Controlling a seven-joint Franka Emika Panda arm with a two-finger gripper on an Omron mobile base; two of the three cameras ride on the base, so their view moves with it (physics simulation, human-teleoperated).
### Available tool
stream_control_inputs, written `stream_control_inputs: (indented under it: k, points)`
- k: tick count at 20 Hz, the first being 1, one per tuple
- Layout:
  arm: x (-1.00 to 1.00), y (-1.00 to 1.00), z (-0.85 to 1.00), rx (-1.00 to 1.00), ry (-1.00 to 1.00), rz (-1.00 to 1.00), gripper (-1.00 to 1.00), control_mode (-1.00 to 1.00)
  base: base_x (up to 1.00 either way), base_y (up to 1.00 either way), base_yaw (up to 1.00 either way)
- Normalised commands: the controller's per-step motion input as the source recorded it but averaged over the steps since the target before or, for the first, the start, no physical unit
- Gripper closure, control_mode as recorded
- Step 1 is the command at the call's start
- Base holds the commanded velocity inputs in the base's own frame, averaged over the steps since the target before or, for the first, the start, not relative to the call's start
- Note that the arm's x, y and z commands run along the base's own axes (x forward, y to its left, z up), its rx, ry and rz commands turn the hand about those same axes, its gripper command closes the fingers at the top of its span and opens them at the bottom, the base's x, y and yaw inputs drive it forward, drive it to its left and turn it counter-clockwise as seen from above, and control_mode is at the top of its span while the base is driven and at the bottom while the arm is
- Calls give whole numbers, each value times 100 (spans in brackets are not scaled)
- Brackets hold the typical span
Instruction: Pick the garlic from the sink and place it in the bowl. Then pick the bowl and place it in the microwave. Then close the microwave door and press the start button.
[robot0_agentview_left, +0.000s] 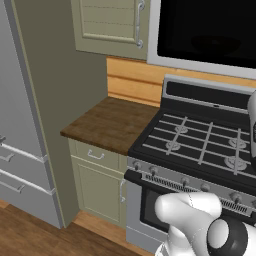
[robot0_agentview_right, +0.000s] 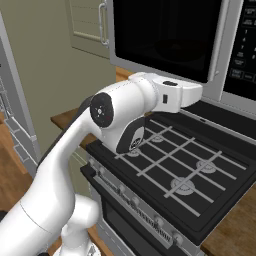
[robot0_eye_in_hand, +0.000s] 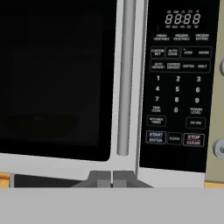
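Note:
The microwave (robot0_agentview_right: 170, 40) hangs above the stove. The microwave door (robot0_eye_in_hand: 57, 78) lies flat against its front, with a black glass window and a long silver bar handle (robot0_eye_in_hand: 126, 78). To the right of the handle is the dark button panel (robot0_eye_in_hand: 177, 83), with the start button (robot0_eye_in_hand: 155, 137) near its lower left. My gripper (robot0_eye_in_hand: 112, 178) is shut with nothing in it. It points at the silver strip below the handle, a short way off the microwave's front. The garlic, the bowl and the sink are out of view.
A gas stove (robot0_agentview_left: 200, 145) with grey grates sits directly under the microwave and my arm. A wooden counter (robot0_agentview_left: 110, 122) lies to its left over pale green cabinets (robot0_agentview_left: 97, 185). A grey fridge (robot0_agentview_left: 20, 125) stands at the far left, and an upper cabinet (robot0_agentview_left: 110, 22) hangs beside the microwave.

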Motion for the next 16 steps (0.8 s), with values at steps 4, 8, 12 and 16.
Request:
stream_control_inputs:
  k: [4, 8, 12, 16]
  points:
    - [0, -25, 3, 0, -1, 0, 100, -100, 0, 0, 0]
    - [2, -35, 6, 1, -1, 0, 100, -100, 0, 0, 0]
    - [3, -30, 0, 0, 0, 0, 100, -100, 0, 0, 0]
    - [11, -29, 0, 0, 0, -1, 100, -100, 0, 0, 0]
